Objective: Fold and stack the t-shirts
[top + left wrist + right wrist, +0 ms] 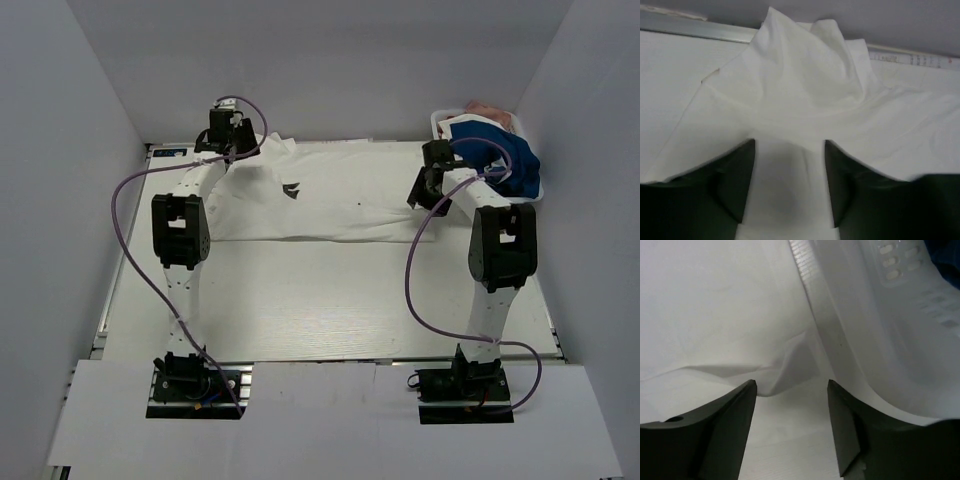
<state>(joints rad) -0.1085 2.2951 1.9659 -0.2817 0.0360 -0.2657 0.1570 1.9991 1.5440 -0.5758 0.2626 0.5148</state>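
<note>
A white t-shirt (330, 205) lies spread along the far edge of the tabletop (330, 300), reaching from near the far left corner almost to the far right corner. A small black print (290, 190) shows on it, left of its middle. Its near edge runs fairly straight, and its left end is rumpled.

The left gripper (231, 150) is over that rumpled end. In the left wrist view the left gripper (790, 145) has its two fingers (735, 175) clearly parted. The white cloth (805, 75) lies flat in the gap between them and rises in a bunched peak just ahead. Nothing is pinched.

The right gripper (428, 188) is at the shirt's right end, just beside a white basket (440, 120) in the far right corner. A blue t-shirt (515, 165) hangs over the basket's near rim, with a pinkish cloth (490, 108) behind it. In the right wrist view the right gripper (792, 385) also stands with its fingers (730, 420) apart and holds nothing. The shirt's edge (715, 315) lies just ahead of them with a small fold. The slotted wall of the basket (900, 315) is close on the right.
</note>
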